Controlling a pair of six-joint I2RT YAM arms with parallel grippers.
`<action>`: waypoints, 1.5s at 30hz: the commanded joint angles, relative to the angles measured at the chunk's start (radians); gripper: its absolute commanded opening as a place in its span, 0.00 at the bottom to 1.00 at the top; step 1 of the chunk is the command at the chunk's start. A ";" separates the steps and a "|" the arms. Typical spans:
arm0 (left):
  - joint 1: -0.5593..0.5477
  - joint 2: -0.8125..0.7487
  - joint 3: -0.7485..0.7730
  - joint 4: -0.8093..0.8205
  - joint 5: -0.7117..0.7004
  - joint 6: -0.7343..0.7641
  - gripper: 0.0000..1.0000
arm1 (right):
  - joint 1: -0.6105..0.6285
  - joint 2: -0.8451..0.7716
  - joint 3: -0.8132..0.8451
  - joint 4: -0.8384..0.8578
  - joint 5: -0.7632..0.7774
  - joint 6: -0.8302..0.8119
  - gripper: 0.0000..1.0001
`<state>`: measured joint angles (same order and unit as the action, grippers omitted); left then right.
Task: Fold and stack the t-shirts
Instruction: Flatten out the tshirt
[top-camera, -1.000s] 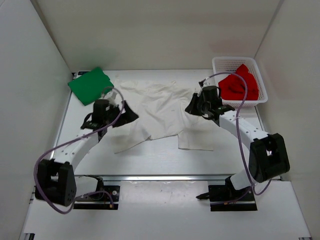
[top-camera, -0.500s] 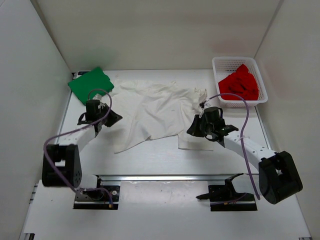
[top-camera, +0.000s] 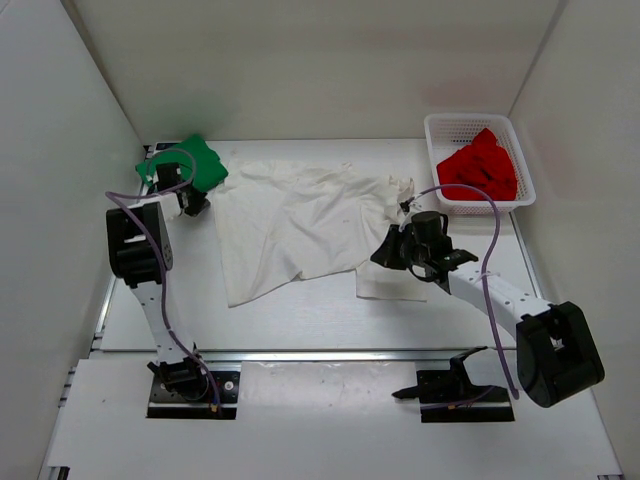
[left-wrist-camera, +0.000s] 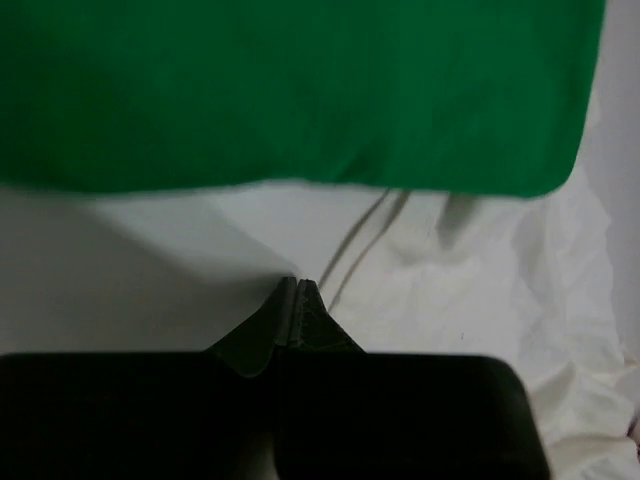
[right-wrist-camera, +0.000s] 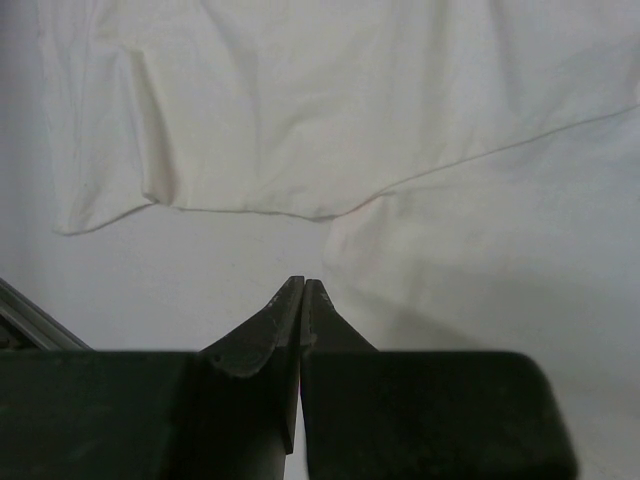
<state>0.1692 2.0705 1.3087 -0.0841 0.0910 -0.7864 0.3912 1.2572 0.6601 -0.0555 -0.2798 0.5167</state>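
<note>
The green t-shirt (top-camera: 200, 158) lies folded at the back left, and in the left wrist view it (left-wrist-camera: 300, 90) fills the top. My left gripper (top-camera: 192, 200) (left-wrist-camera: 298, 283) sits just short of its near edge, shut with nothing between the fingers. The white t-shirt (top-camera: 300, 215) is spread flat in the middle of the table. My right gripper (top-camera: 380, 256) (right-wrist-camera: 303, 283) hovers shut and empty by the lower right part of the white cloth (right-wrist-camera: 350, 100). The red t-shirt (top-camera: 480, 170) sits crumpled in the basket.
A white mesh basket (top-camera: 438, 125) stands at the back right. White walls close in the table on the left, back and right. A metal rail (top-camera: 330, 355) runs along the near edge between the arm bases.
My left arm has swung back and left, from the white shirt's left sleeve to the green shirt, and its jaws have shut. The right arm came nearer, from beside the basket to the white shirt's lower right.
</note>
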 joint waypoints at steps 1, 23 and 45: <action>0.007 0.078 0.168 -0.095 -0.036 0.039 0.00 | -0.011 0.005 0.004 0.049 -0.013 0.005 0.00; 0.024 0.030 0.356 -0.187 0.035 -0.004 0.61 | 0.041 -0.033 -0.003 0.046 -0.006 0.016 0.00; -0.376 -1.435 -1.023 -0.486 -0.106 -0.236 0.37 | 0.113 -0.263 -0.148 -0.047 0.093 -0.018 0.01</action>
<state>-0.1967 0.7902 0.3611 -0.4278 0.0002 -0.8883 0.4881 1.0119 0.5083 -0.1097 -0.2089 0.5186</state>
